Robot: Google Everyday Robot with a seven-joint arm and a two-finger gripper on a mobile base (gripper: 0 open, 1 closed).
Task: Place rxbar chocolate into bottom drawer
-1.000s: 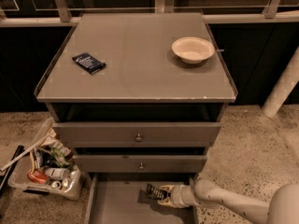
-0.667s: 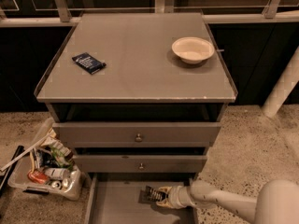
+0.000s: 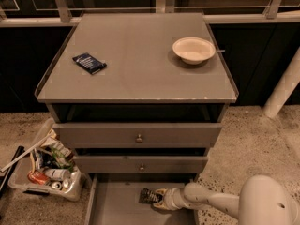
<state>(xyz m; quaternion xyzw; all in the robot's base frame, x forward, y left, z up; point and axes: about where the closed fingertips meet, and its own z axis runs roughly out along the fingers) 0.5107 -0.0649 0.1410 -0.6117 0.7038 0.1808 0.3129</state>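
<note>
Compared with one second ago, the hand [image 3: 156,198] sits slightly farther left over the bottom drawer [image 3: 115,205], and more of the white arm [image 3: 220,203] shows in the lower right corner.

1. Far left, on the floor: a clear plastic bin [image 3: 75,189] full of mixed items stands just beside the cabinet [image 3: 213,111].
2. Worktop [image 3: 140,55], left rear: a dark blue flat packet [image 3: 89,63] lies flat.
3. Cabinet front: the two upper drawers [image 3: 136,134] with round knobs are partly pulled out. The bottom drawer is pulled out furthest.
4. Bottom drawer, centre-right: the rxbar chocolate [image 3: 147,195] is inside the drawer outline, clamped at the tip of the hand. Contact with the drawer floor cannot be determined.
5. Worktop, right rear: a pale bowl [image 3: 193,49] stands upright, well apart from the packet.
6. The arm reaches into the drawer from the right.
</note>
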